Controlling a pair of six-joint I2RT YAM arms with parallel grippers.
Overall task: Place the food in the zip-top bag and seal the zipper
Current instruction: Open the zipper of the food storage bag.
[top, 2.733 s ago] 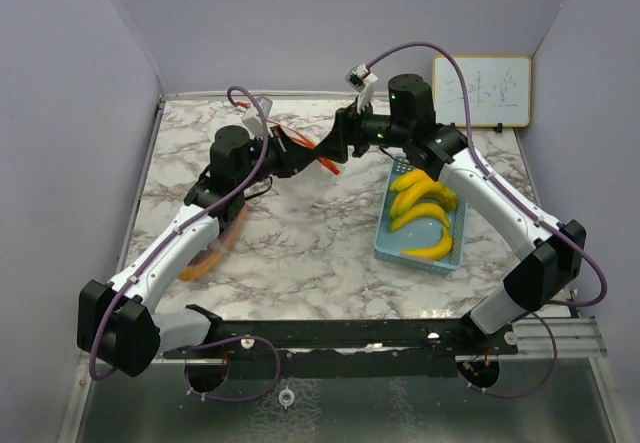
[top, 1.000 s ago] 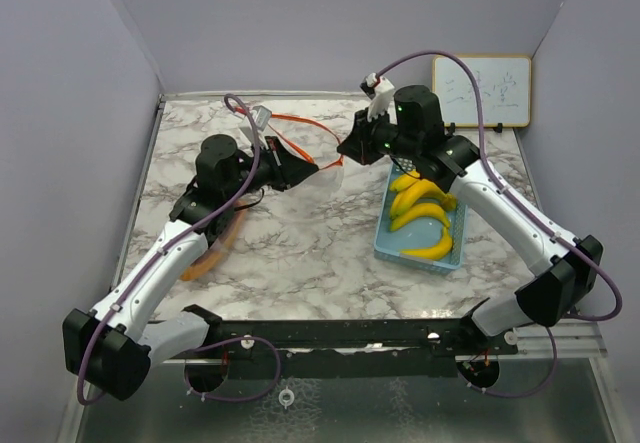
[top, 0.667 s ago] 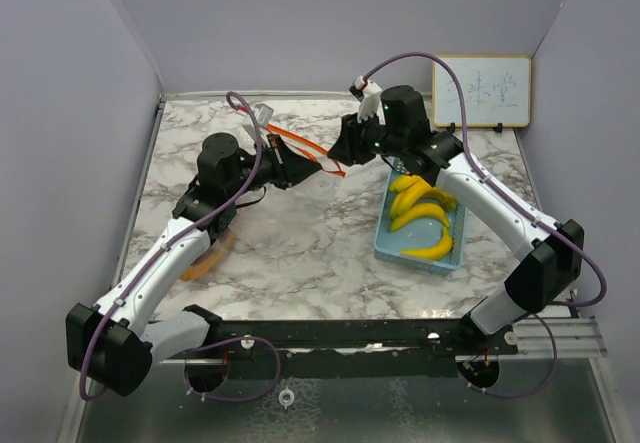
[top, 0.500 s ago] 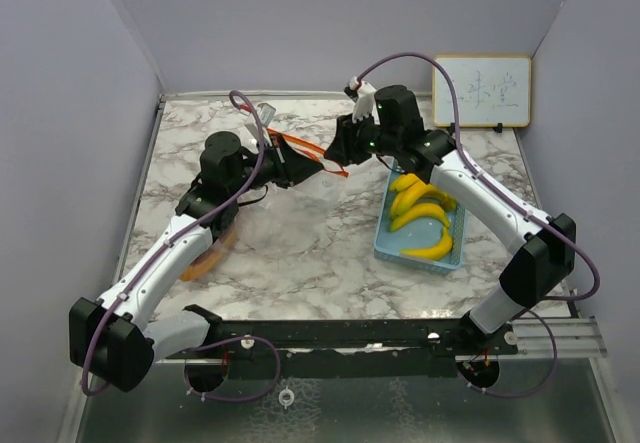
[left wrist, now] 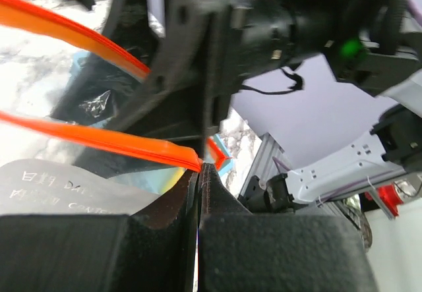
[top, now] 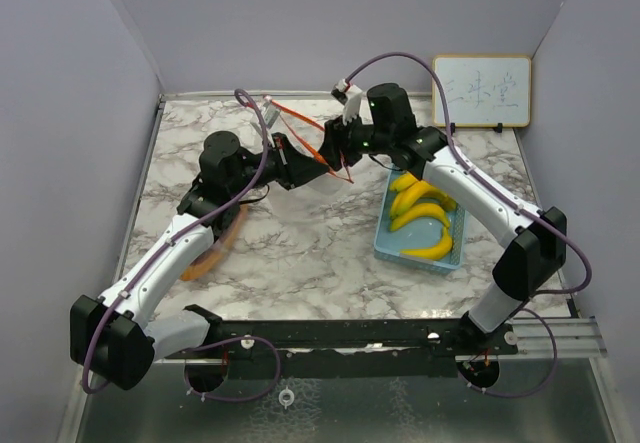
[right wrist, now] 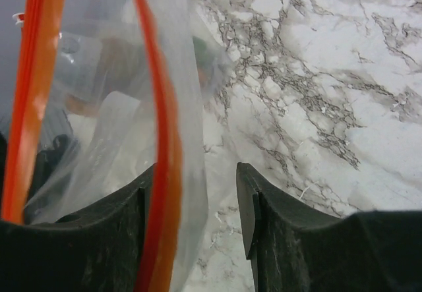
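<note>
A clear zip-top bag (top: 312, 175) with an orange zipper (top: 297, 123) hangs above the table's middle back. My left gripper (top: 298, 163) is shut on the zipper strip; the left wrist view shows its closed fingertips (left wrist: 200, 173) pinching the orange strip (left wrist: 99, 140). My right gripper (top: 335, 153) is open at the bag's mouth. In the right wrist view the zipper (right wrist: 165, 173) and clear plastic (right wrist: 112, 127) lie between its fingers (right wrist: 198, 200), against the left one. Several yellow bananas (top: 420, 205) lie in the light blue basket (top: 382, 235). The other foods are not clearly visible.
An orange-brown thing (top: 212, 253) lies on the marble partly under my left forearm. A small whiteboard (top: 481, 90) leans on the back wall at the right. The basket stands right of the bag, under my right arm.
My right gripper has moved down a little at the bag's mouth. The bag's mouth has widened and its zipper has risen. My left gripper keeps hold of the zipper.
</note>
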